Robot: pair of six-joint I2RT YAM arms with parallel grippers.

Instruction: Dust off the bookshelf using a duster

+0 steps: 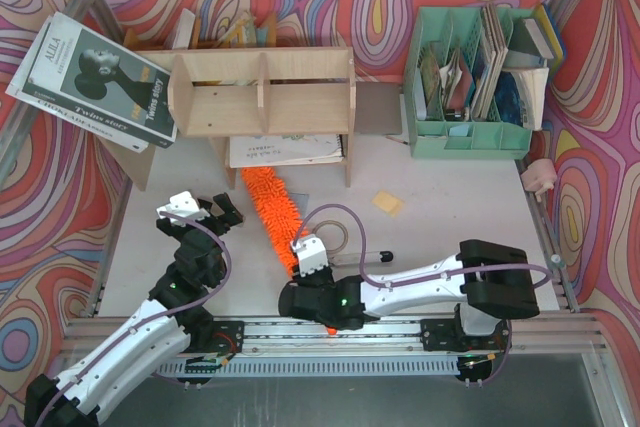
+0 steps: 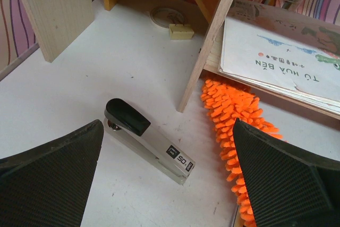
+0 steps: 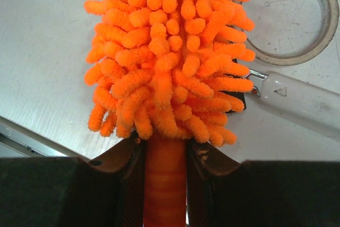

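Clamping the duster [image 3: 164, 51] by its handle, just below the fluffy head, my right fingers [image 1: 300, 269] were closed on it. The head lay on the desk [image 1: 450, 237], its far tip reaching under the bookshelf [image 1: 265, 92] beside one leg. My left fingers [image 1: 205, 213] stood fully spread and empty, above a stapler [image 2: 149, 142] lying on the desk near the head.

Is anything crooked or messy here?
Yes. The books with a face on the cover sit tilted at the left end of the bookshelf, sticking out sideways instead of standing in a compartment.
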